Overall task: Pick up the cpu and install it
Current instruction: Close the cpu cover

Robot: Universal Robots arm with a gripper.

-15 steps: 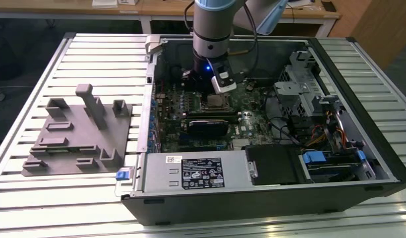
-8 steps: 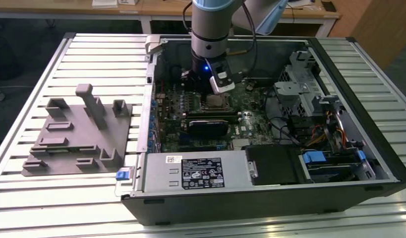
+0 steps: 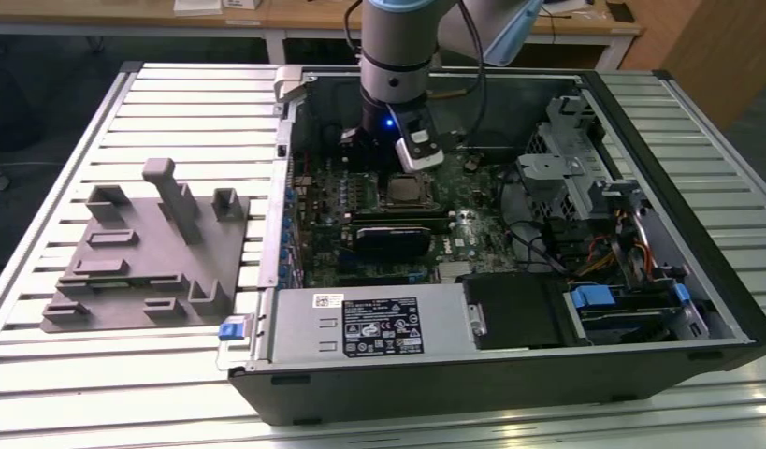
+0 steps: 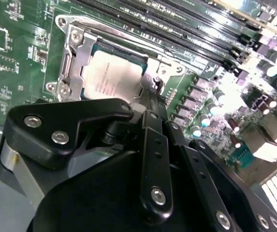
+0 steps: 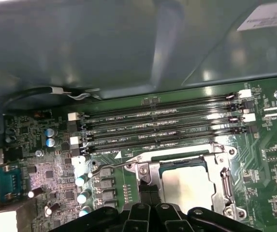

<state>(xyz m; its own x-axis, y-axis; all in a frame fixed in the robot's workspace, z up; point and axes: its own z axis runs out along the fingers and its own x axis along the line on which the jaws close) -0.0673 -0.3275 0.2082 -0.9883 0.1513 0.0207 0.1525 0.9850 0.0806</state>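
At the bench's (image 3: 58, 374) near edge in the exterior view, an open PC case (image 3: 483, 388) lies on its side, w/ the PSU (image 3: 370, 325) along its front. On the exterior view's left, near the case, a grey tray (image 3: 133, 257) w/ upright blocks sits on the bench slats. Further in, the green board (image 3: 483, 234) lies flat inside the case.

The cpu (image 4: 113, 77) sits in the socket (image 4: 73, 55) on the board, pale top up, metal frame round it; both wrist views agree. The claw (image 4: 151, 95) hangs over the socket's edge, fingers together, nothing btwn them. Its tips are just beside the cpu; contact w/ the frame cannot be determined.

Beyond the socket, in the first wrist view, RAM slots (image 5: 162, 128) run parallel, then the case's grey wall (image 5: 104, 43). In the exterior view the arm (image 3: 396, 47) rises upright out of the case, a blue light (image 3: 392, 122) lit near its wrist. Farthest back stands a wooden desk (image 3: 320, 14).
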